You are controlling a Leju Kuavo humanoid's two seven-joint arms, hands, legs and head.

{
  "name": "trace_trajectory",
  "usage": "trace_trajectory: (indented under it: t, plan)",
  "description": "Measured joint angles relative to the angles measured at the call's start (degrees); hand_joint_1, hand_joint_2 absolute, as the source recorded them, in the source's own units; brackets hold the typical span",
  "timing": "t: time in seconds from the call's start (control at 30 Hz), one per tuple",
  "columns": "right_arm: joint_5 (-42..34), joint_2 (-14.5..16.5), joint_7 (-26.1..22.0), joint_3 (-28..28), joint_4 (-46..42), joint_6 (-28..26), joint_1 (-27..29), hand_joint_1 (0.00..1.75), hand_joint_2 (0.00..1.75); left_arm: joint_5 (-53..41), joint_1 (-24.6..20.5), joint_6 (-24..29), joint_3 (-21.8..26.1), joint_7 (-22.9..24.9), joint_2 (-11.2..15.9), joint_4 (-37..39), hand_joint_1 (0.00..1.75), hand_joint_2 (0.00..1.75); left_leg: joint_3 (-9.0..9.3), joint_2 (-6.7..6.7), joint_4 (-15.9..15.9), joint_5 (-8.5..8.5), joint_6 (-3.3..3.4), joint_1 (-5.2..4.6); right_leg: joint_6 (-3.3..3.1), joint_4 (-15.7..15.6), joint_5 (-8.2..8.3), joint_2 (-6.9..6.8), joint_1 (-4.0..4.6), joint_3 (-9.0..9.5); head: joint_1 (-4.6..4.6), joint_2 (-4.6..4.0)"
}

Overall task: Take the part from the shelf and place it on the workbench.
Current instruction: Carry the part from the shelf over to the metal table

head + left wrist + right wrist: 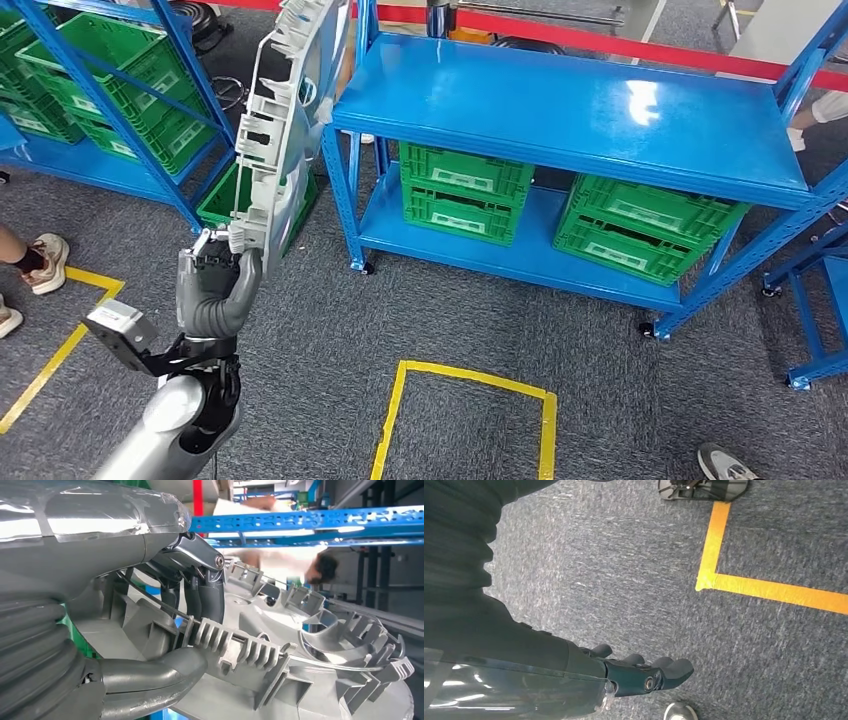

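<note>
Left hand (215,290) gripping the lower rim of the part (285,130), a pale grey moulded disc with ribs and clips, held upright before the blue shelf (560,110); right hand (644,672) hanging with fingers loosely curled, holding nothing.

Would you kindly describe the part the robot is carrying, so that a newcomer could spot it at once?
Start at the big blue workbench with green crates beneath it, then look just past its near-left corner. There the left hand grips the bottom edge of a tall white plastic part, held upright on edge. Unlike the green crates and blue frames around it, it is pale, ribbed and off the floor.
</note>
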Motion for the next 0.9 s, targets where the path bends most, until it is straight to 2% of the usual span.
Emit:
trace_trajectory:
  t: [0.07,0.13,0.23,0.3,0.33,0.4,0.43,0.47,0.5,0.53,0.6,0.63,0.67,0.73,0.8,0.83,0.9]
  plan:
    - [0.0,0.0,0.0,0.0,0.0,0.1,0.0,0.00,1.75,0.0,0.0,0.0,0.0,0.0,-0.1,0.2,1.75,1.75,3.79,0.62,-6.2,3.19,0.25,-0.20,0.20,0.6,-0.21,-0.04,0.00,-0.16,-0.02,0.00]
    - [0.1,0.0,0.0,0.0,0.0,0.2,0.0,0.00,1.75,0.0,-0.1,0.0,0.0,0.0,-0.1,0.2,1.75,1.75,6.73,1.47,-11.8,4.65,0.69,-0.45,0.69,1.5,-0.58,-0.11,0.20,-0.65,0.02,0.00]
    - [0.1,0.0,0.0,-0.1,0.0,0.2,0.2,0.00,1.75,-0.1,-0.2,-0.1,0.0,0.0,-0.2,0.2,1.75,1.75,6.86,1.21,-12.9,4.76,1.51,-0.63,1.23,1.9,-0.64,-0.51,0.34,-1.11,0.08,0.00]
    - [0.1,0.1,0.0,-0.1,0.0,0.3,0.3,0.00,1.75,-0.2,-0.2,-0.1,0.0,0.0,-0.2,0.2,1.75,1.75,6.68,0.71,-13.0,5.09,2.05,-0.37,1.89,3.2,-1.81,-0.45,0.21,-1.57,0.18,0.00]
    - [0.1,0.1,0.0,-0.1,-0.1,0.3,0.4,0.00,1.75,-0.2,-0.2,-0.1,0.0,0.0,-0.2,0.2,1.75,1.75,6.59,0.45,-13.1,5.24,2.30,-0.21,2.35,5.2,-3.29,-0.31,0.05,-2.37,0.22,0.00]
    - [0.2,0.1,0.0,-0.1,-0.1,0.3,0.5,0.00,1.75,-0.2,-0.2,-0.1,0.0,0.0,-0.3,0.2,1.75,1.75,6.35,-0.08,-13.0,5.43,2.56,-0.16,3.11,12.0,-7.12,-0.11,-0.41,-5.14,0.32,0.00]
    - [0.3,0.2,0.1,-0.1,-0.1,0.3,0.5,0.00,1.75,-0.2,-0.2,-0.1,0.0,0.0,-0.3,0.2,1.75,1.75,6.24,-0.39,-13.0,5.49,2.61,-0.16,3.29,15.3,-8.45,-0.10,-0.61,-6.53,0.31,0.00]
    - [0.3,0.2,0.1,-0.1,-0.1,0.3,0.6,0.00,1.75,-0.2,-0.1,-0.1,0.0,0.0,-0.3,0.2,1.75,1.75,6.17,-0.71,-13.0,5.55,2.62,-0.16,3.35,17.2,-8.79,-0.10,-0.74,-7.27,0.31,0.00]
    - [0.4,0.2,0.1,-0.1,-0.1,0.3,0.6,0.00,1.75,-0.2,-0.1,-0.1,0.0,0.0,-0.3,0.2,1.75,1.75,6.15,-1.03,-13.0,5.60,2.60,-0.16,3.29,16.9,-7.94,-0.08,-0.81,-7.04,0.31,0.00]
    - [0.5,0.3,0.1,-0.1,-0.1,0.3,0.6,0.00,1.75,-0.2,-0.1,-0.1,0.0,0.0,-0.3,0.2,1.75,1.75,6.18,-1.38,-13.0,5.64,2.56,-0.16,3.11,14.5,-6.15,0.02,-0.82,-5.81,0.31,0.00]
    - [0.6,0.2,0.1,-0.1,-0.1,0.3,0.6,0.00,1.75,-0.2,-0.1,-0.1,0.0,0.0,-0.3,0.2,1.75,1.75,6.23,-1.98,-13.1,5.76,2.32,-0.20,2.47,6.9,-2.39,0.81,-0.74,-2.11,0.30,0.00]
    - [0.6,0.2,0.1,-0.1,-0.1,0.3,0.5,0.00,1.75,-0.2,-0.2,-0.1,0.0,0.0,-0.3,0.2,1.75,1.75,6.12,-2.27,-13.1,5.90,2.07,-0.20,2.10,4.0,-1.42,1.29,-0.65,-0.82,0.30,0.00]
    - [0.6,0.1,0.1,-0.1,-0.1,0.3,0.5,0.00,1.75,-0.2,-0.2,-0.1,0.0,0.0,-0.3,0.2,1.75,1.75,5.93,-2.51,-13.2,6.09,1.74,-0.15,1.75,2.4,-1.14,1.66,-0.54,-0.15,0.28,0.00]
    - [0.6,0.1,0.1,-0.1,-0.1,0.3,0.3,0.00,1.75,-0.2,-0.2,-0.1,0.0,0.0,-0.3,0.2,1.75,1.75,5.61,-2.95,-13.5,6.58,0.90,0.02,1.19,1.4,-1.23,1.70,-0.34,-0.03,0.27,0.00]
    - [0.6,0.2,0.1,-0.1,-0.1,0.4,0.3,0.00,1.75,-0.2,-0.1,-0.1,0.0,0.0,-0.4,0.2,1.75,1.75,5.28,-2.10,-13.1,6.03,0.37,-0.01,0.72,0.3,-0.65,1.18,-0.44,0.29,0.19,0.00]
    - [0.6,0.2,0.1,-0.1,-0.1,0.4,0.3,0.00,1.75,-0.2,-0.1,-0.1,0.0,0.0,-0.4,0.2,1.75,1.75,4.64,-1.40,-11.7,4.85,0.26,-0.12,0.45,-0.3,-0.26,0.91,-0.51,0.43,0.11,0.00]
    - [0.6,0.2,0.1,-0.1,-0.1,0.5,0.3,0.00,1.75,-0.2,-0.1,-0.2,0.0,0.0,-0.4,0.2,1.75,1.75,2.05,-0.27,-5.7,1.16,0.26,-0.27,0.10,-0.7,0.11,0.48,-0.46,0.44,-0.01,0.00]
